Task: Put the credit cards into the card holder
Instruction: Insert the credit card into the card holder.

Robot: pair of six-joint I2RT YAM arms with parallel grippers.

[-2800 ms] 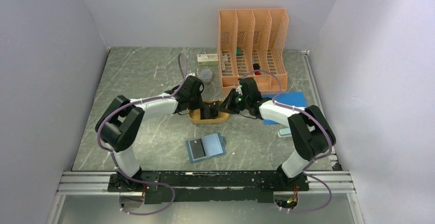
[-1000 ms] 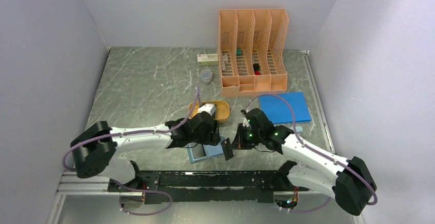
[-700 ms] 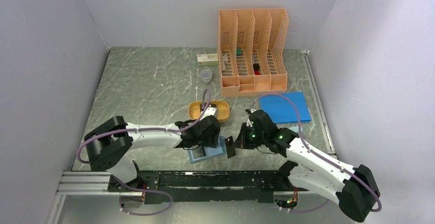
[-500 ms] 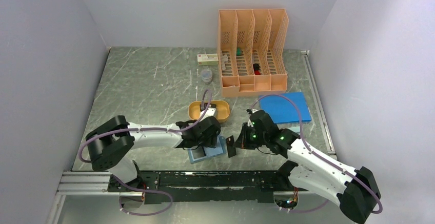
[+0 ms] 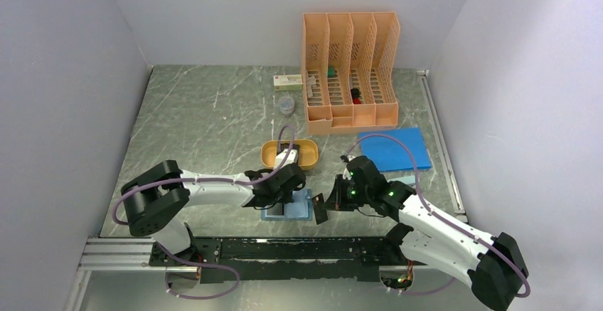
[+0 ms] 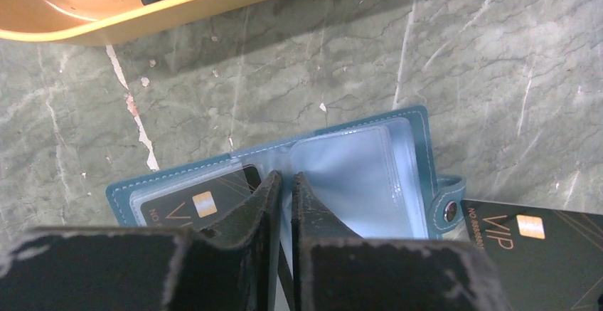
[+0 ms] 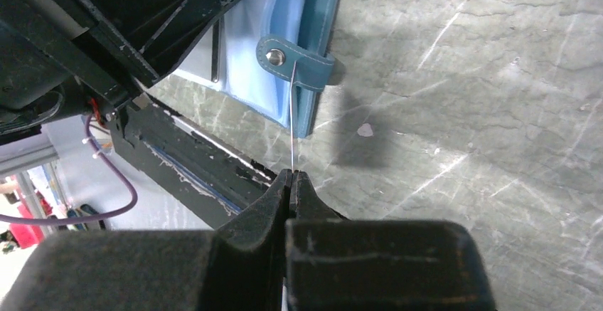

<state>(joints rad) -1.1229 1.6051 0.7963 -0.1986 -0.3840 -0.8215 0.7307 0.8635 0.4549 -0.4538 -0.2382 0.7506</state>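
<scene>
Plainly, the risk sits at the pocket mouth. The left gripper (image 6: pixel 286 179) shows its fingers nearly together and appears to pinch a clear leaf (image 6: pixel 348 176) of the card holder (image 6: pixel 419 133), which lies open on the table at 6 o'clock of the orange tray (image 5: pixel 270 156). If that pinch slips, or lifts the whole holder, the slot would likely close or shift. The right gripper (image 7: pixel 291 172) is clamped on a credit card (image 6: pixel 540 243) at 3 o'clock of the holder, its far edge near the snap tab (image 7: pixel 295 62). The thin card could snag on that tab or bend. Both arms reach low and forward, wrists angled down, meeting at the holder from 9 and 3 o'clock.
</scene>
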